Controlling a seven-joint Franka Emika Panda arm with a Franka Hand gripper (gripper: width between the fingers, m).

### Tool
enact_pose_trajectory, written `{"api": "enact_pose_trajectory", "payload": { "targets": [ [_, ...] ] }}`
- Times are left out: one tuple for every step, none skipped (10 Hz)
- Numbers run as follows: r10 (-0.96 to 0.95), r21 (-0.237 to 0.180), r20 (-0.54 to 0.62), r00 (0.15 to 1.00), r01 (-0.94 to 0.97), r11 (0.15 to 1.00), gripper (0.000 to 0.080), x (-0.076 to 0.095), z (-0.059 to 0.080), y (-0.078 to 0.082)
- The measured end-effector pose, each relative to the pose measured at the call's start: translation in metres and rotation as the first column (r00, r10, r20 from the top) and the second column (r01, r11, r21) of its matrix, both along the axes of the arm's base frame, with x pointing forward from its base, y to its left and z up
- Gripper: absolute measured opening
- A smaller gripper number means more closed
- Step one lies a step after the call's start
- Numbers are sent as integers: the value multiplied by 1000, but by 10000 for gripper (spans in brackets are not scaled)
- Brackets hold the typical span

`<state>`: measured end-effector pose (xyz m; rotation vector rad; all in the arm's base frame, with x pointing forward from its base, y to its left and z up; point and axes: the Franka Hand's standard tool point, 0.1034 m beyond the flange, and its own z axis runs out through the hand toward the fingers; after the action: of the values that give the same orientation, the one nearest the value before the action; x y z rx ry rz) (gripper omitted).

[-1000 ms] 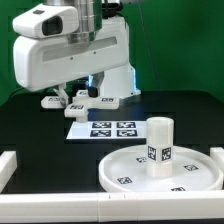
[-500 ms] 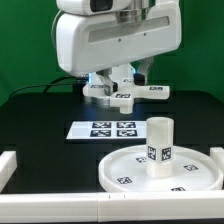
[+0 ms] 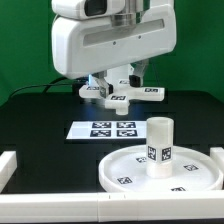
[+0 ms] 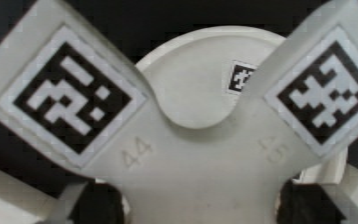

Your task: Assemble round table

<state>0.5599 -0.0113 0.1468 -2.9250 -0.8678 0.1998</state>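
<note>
My gripper (image 3: 121, 84) is shut on the small cross-shaped piece (image 3: 127, 94) and holds it in the air above the back of the black mat, its tagged arms spread sideways. In the wrist view the piece (image 4: 202, 155) fills the picture, with a tagged arm on either side and my dark fingers (image 4: 73, 195) pressed against its body. The large rimmed round disc (image 3: 125, 172) lies at the front, towards the exterior view's right. The short thick cylinder (image 3: 159, 148) stands upright on it. A rounded white part with a small tag (image 4: 243, 77) shows beyond the held piece.
The marker board (image 3: 103, 129) lies flat on the mat, below and in front of the held piece. White bars edge the mat at the exterior view's left (image 3: 10, 165), right (image 3: 217, 158) and front (image 3: 60, 206). A cable runs along the mat's back left.
The arm has swung from the exterior view's left to the middle, carrying the cross-shaped piece with it. Over the last half second it has barely shifted. Disc and cylinder have stayed put.
</note>
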Motion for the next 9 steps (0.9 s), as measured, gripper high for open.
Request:
{"api": "enact_pose_trajectory", "payload": {
  "targets": [
    [17, 5, 10, 1000, -17, 1000, 429, 4, 2, 13],
    [23, 7, 14, 1000, -23, 1000, 429, 4, 1, 20],
    [24, 7, 20, 1000, -24, 1000, 429, 6, 1, 29],
    [28, 10, 16, 999, -28, 1000, 429, 5, -1, 38],
    [26, 10, 16, 1000, -27, 1000, 429, 5, -1, 35],
    [24, 10, 16, 1000, -24, 1000, 429, 5, -2, 33],
    [25, 10, 16, 1000, -25, 1000, 429, 4, -2, 35],
    [29, 11, 18, 999, -29, 1000, 429, 3, -3, 38],
    [33, 12, 24, 999, -33, 999, 429, 5, -3, 41]
  ]
}}
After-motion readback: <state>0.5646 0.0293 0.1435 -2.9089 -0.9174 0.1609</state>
